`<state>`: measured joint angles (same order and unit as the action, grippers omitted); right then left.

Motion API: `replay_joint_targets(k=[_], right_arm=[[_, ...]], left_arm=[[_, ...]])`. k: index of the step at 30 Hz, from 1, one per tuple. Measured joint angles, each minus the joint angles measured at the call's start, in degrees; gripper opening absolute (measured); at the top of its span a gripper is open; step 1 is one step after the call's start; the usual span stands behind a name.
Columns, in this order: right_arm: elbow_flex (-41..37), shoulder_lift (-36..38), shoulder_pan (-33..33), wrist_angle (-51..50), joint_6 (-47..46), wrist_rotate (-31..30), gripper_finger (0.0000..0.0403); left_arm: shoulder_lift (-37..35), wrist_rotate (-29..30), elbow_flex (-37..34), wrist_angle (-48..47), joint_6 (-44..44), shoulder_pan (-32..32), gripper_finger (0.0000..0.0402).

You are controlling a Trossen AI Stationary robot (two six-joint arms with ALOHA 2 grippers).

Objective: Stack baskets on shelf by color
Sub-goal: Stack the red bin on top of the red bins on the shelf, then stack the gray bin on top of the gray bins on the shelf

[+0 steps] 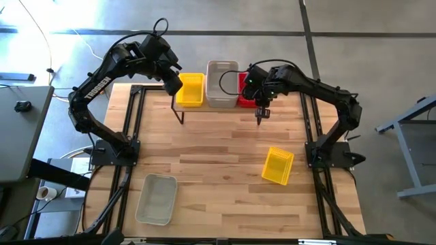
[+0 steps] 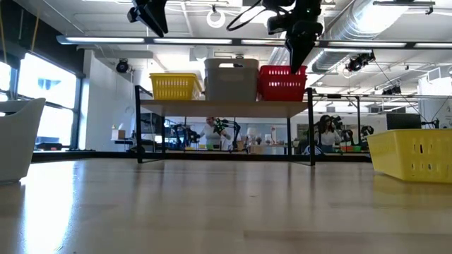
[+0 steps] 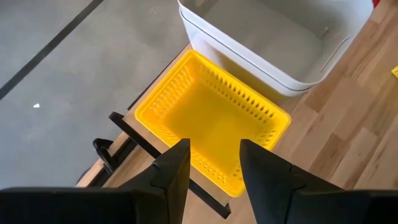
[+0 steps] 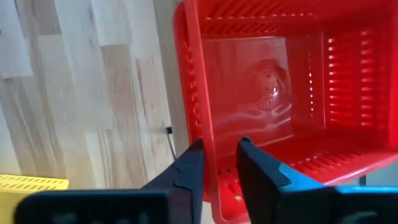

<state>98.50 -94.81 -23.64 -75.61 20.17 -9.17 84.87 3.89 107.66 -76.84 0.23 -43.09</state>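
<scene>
Shelf (image 1: pixel 178 107): a small rack with a wooden top and thin black legs, at the far side of the big table (image 1: pixel 218 170).
On the shelf: 3 stacks in a row. Yellow basket stack (image 1: pixel 191 90) is on the left, grey-white basket stack (image 1: pixel 221 84) is in the middle, red basket stack (image 1: pixel 243 90) is on the right.
Loose yellow basket (image 1: pixel 278 165): sits on the table by the right arm's base, turned a bit.
Loose grey-white basket (image 1: pixel 157 199): sits on the table near the front left corner.
Right gripper (image 4: pixel 219 160): above the near edge of the red stack. Its 2 fingers (image 4: pixel 189 171) sit on each side of the red wall. The gap is small, and it is hard to tell if they press the wall or have just let go.
Left gripper (image 3: pixel 214 158): up in the air over the yellow stack. Its fingers (image 3: pixel 176 168) are spread apart and hold nothing.
Room behind: people (image 2: pixel 210 132) at work tables far off, seen under the shelf.
</scene>
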Motion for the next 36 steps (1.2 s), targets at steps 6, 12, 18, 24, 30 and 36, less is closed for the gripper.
replay_joint_targets(k=[6, 12, 18, 24, 30, 36], right_arm=[[0.06, 0.83, 0.6, -0.52, -2.6, 0.66, 0.0109], [0.11, 2.48, 1.63, -1.72, -6.48, 0.41, 0.011], [0.15, 5.09, 3.22, -2.72, -12.0, 0.24, 0.011], [0.15, 6.93, 5.69, -3.05, -20.33, 0.2, 0.011], [0.17, 7.19, 9.43, -2.99, -27.42, 0.18, 0.011], [0.17, 7.17, 14.0, -2.98, -35.92, -1.61, 0.011]], left_arm=[[-0.01, -0.68, 0.0, -0.02, -0.04, 0.02, 0.0129], [-0.01, -0.9, 0.0, -0.09, -0.04, 0.02, 0.0129], [-0.01, -3.93, 0.0, -1.28, -0.04, 0.15, 0.0129], [0.0, -5.63, 0.0, -5.82, -0.04, 2.28, 0.0129], [-0.01, -5.65, 0.0, -11.72, -0.04, 7.28, 0.0129], [-1.6, -7.47, -0.04, -13.08, -0.05, 14.51, 0.0129]])
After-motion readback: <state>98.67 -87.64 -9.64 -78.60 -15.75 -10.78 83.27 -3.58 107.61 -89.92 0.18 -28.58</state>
